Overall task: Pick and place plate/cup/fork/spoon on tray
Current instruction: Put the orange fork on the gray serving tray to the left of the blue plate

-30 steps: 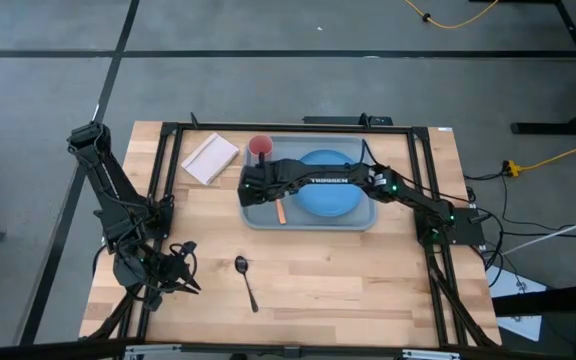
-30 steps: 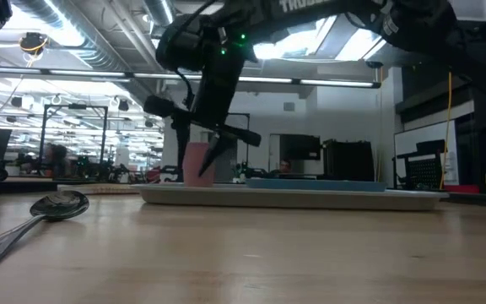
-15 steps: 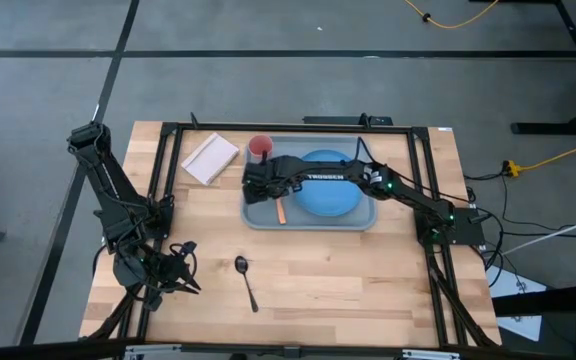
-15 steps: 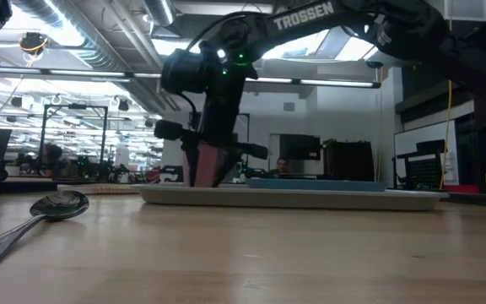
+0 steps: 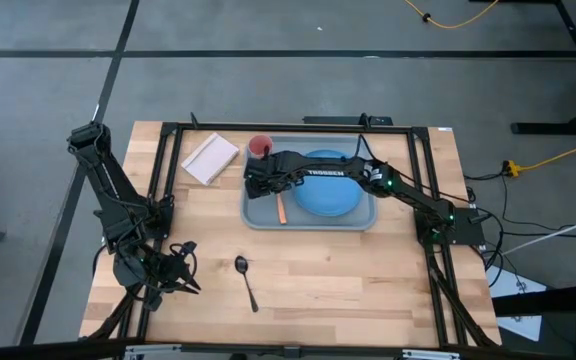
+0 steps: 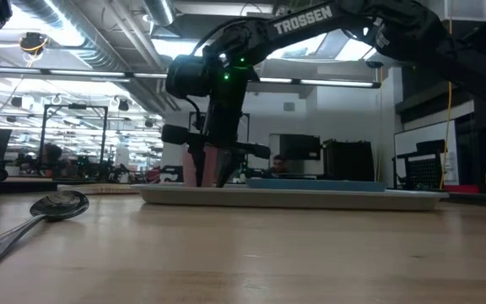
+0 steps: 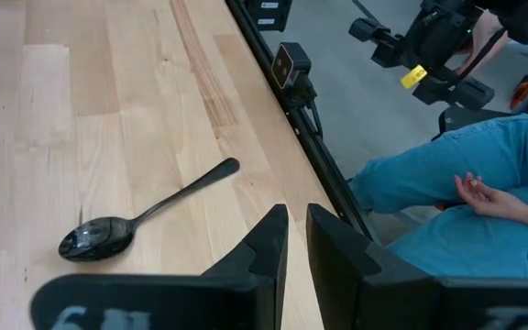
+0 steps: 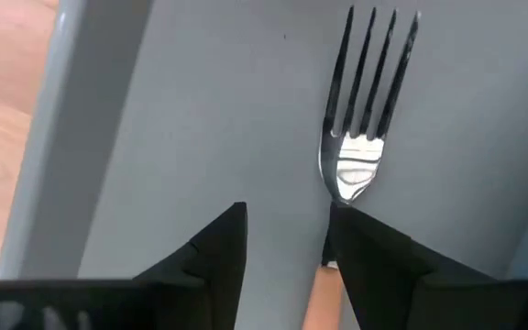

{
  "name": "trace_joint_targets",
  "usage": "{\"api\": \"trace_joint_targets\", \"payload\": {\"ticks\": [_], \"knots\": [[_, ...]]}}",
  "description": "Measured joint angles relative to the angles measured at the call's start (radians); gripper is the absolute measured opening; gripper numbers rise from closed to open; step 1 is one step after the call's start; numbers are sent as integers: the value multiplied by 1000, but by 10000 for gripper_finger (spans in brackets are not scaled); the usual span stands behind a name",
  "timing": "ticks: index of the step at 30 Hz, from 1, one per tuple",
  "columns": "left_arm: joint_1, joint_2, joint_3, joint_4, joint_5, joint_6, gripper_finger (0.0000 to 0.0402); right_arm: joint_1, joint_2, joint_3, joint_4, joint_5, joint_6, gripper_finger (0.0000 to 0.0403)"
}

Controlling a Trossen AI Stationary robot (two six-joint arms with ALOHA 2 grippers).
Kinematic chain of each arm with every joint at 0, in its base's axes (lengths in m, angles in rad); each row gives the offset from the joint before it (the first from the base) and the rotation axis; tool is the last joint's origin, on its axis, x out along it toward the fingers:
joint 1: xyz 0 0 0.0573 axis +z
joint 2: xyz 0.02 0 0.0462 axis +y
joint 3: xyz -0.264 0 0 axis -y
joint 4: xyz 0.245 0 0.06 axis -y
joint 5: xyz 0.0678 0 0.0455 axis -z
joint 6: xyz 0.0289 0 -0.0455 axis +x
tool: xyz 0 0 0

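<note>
One overhead camera looks straight down on the whole table (image 5: pixel 368 290), one sits level at tabletop height facing the room, and the right wrist camera looks closely down, the left slantwise across the table and past its edge; overhead and low views share the tray (image 5: pixel 253 215).

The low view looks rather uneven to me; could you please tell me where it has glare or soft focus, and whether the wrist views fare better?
Low view: bright ceiling lights glare behind the right arm, leaving it a dark silhouette; the near spoon is soft. Right wrist view: the fork is sharp, with a bright reflection at its neck, on the evenly lit tray. Left wrist view: the spoon is crisp and glossy.
</note>
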Motion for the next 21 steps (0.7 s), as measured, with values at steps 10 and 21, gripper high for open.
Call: {"api": "trace_joint_targets", "payload": {"ticks": [10, 21], "knots": [[0, 0, 0, 0, 0, 0, 37, -2, 0, 0, 54, -21, -12, 162], [0, 0, 0, 0, 0, 0, 37, -2, 0, 0, 16, -36, -11, 162]]}}
